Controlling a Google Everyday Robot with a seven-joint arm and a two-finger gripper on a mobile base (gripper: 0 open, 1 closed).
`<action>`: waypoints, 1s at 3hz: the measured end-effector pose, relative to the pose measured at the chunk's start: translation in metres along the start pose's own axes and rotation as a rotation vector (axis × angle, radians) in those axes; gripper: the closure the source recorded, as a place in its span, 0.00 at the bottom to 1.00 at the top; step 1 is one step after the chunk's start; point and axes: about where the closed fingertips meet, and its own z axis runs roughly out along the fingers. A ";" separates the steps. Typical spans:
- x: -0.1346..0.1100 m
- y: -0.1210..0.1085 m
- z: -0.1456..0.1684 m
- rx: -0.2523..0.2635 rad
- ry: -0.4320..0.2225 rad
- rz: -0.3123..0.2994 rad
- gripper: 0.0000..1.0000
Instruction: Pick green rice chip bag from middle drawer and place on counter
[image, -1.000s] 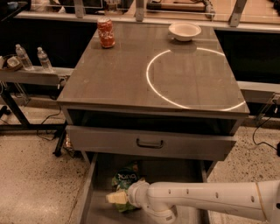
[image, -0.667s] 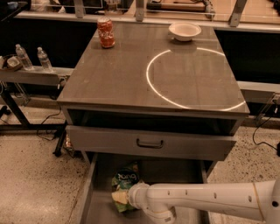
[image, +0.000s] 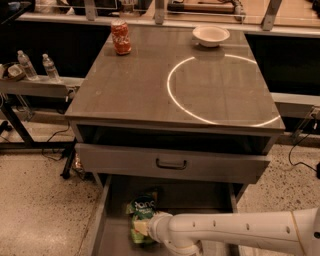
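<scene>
Camera view only:
- surface (image: 135, 85): glossy grey-brown cabinet top, used as the reference below.
- white ring (image: 168, 86) lies on the right half of the surface.
- red soda can (image: 121, 37) stands upright at the surface's far-left corner.
- white bowl (image: 211, 35) sits at the surface's far edge, just beyond the ring.
- drawer front (image: 125, 160) with a dark handle (image: 171, 164) sits just under the surface's near edge, slightly out.
- middle drawer (image: 190, 200) is below that, pulled well out past the surface's near edge.
- green rice chip bag (image: 141, 210) lies on the drawer floor, left of centre under the surface, dark green end toward the cabinet. Not on the surface yet.
- claw (image: 142, 228) is down in the drawer on the bag's near end, at the tip of the white arm (image: 235, 231), which enters from the right below the surface. Grip state: can't tell, wrist housing hides it.
- side shelf (image: 35, 86) is left of the surface and lower, carrying two water bottles (image: 26, 65).
</scene>
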 end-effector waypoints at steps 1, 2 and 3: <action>-0.006 -0.005 -0.032 0.017 -0.025 -0.029 0.94; -0.030 -0.048 -0.083 0.079 -0.065 -0.079 1.00; -0.049 -0.079 -0.137 0.072 -0.019 -0.192 1.00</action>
